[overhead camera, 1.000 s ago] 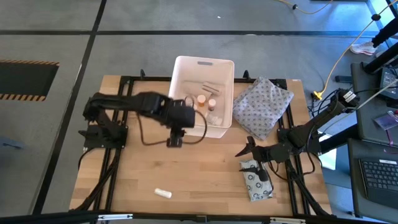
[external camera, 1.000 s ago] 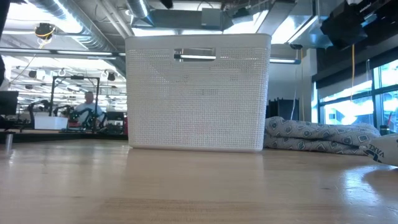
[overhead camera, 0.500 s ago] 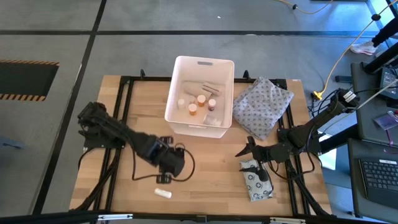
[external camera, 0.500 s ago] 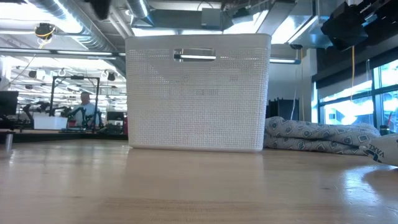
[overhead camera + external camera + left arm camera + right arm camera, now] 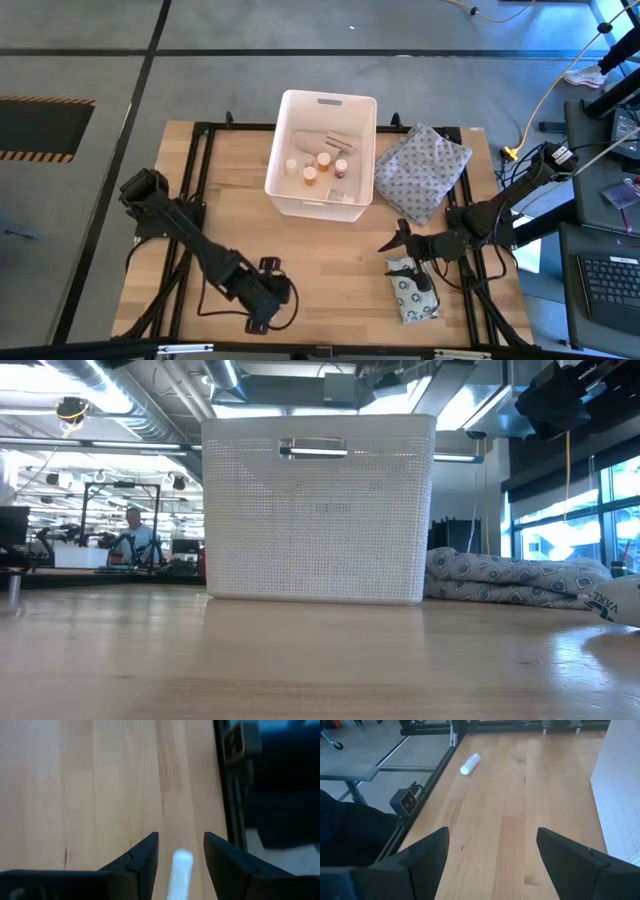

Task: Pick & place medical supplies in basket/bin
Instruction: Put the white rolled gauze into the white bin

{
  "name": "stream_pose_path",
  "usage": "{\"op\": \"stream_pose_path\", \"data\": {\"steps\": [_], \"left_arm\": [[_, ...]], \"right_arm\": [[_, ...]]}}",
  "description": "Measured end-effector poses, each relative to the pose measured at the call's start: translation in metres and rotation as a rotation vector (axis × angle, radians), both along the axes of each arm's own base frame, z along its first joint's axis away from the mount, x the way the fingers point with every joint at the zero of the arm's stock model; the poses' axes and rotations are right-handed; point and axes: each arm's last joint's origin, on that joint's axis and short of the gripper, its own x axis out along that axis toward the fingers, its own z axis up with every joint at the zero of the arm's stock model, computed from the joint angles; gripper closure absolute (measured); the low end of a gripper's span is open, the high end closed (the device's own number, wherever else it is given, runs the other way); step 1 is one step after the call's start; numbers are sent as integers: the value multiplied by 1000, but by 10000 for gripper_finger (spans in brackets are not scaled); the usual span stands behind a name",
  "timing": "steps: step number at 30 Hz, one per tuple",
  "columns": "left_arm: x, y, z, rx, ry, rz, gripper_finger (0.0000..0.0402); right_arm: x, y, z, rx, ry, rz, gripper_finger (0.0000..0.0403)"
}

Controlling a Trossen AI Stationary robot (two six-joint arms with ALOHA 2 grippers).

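- The left tool [image 5: 262, 315] hangs low over the near edge of the wooden counter [image 5: 330, 260], left of centre; its two dark fingers [image 5: 142, 857] are spread apart and grip nothing.
- A small white vial [image 5: 180, 870] lies on its side on the counter between those fingers, with a gap on either side; in the high view the arm hides it, while the right wrist view shows it as a white tube [image 5: 470, 763] close to the counter's black frame.
- The right tool [image 5: 392, 238] sits over the right half of the counter, released, its fingers [image 5: 427, 851] wide apart and empty.
- A flat grey packet [image 5: 413, 291] printed with rings lies on the counter at the near right, just beside the right tool and partly under that arm.
- The white bin [image 5: 366, 128] stands at the far centre of the counter, its handle slot in the far short wall.
- Inside it lie orange-capped pill bottles [image 5: 324, 160], a small white bottle [image 5: 291, 166] and a tan roll [image 5: 340, 141].
- A grey dotted cloth bundle [image 5: 422, 170] rests just right of the bin.
- In the low view, a person [image 5: 133, 532] sits far off in the room at left.
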Motion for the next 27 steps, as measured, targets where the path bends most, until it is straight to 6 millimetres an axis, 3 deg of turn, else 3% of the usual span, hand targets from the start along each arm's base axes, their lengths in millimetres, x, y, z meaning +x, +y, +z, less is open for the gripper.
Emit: {"op": "stream_pose_path", "data": {"steps": [5, 15, 22, 27], "left_arm": [[4, -5, 4, -8, -90, 27, 252], [1, -8, -2, -39, -30, 54, 244], [3, -19, -31, 40, 47, 44, 196], [2, -33, -56, -4, 167, 25, 164]], "right_arm": [[0, 0, 0, 3, 0, -2, 100], [0, 0, 0, 4, -1, -2, 100], [0, 0, 0, 6, -1, -2, 100], [0, 0, 1, 11, -3, -4, 100]]}}
